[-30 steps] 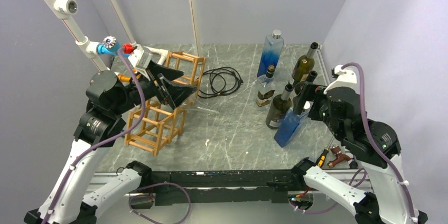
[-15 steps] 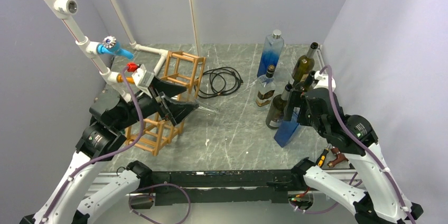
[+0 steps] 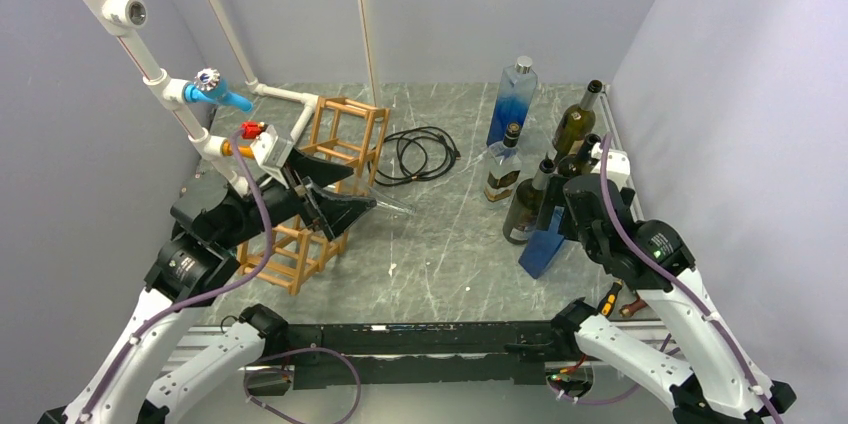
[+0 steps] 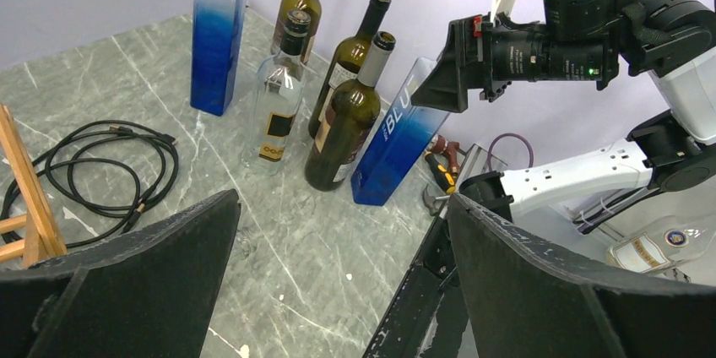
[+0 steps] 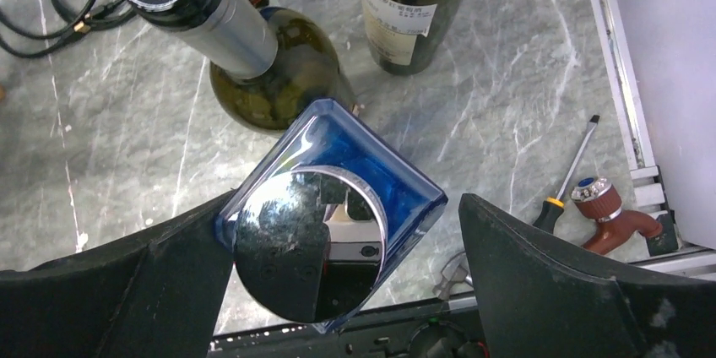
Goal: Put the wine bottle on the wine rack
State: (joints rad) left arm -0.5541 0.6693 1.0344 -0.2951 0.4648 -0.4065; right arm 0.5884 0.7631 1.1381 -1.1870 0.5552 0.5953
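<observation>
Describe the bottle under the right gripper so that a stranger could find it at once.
Go to the group of bottles on the right side of the table. It is the blue bottle at the front, under the open right gripper. Unlike the round dark wine bottles beside it, it is square, with a mirror cap.

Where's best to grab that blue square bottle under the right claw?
Its upper walls, just under the mirrored cap, from above. The blue bottle stands between the open right gripper, but corner-on, so turning the wrist should put pads on flat faces.
</observation>
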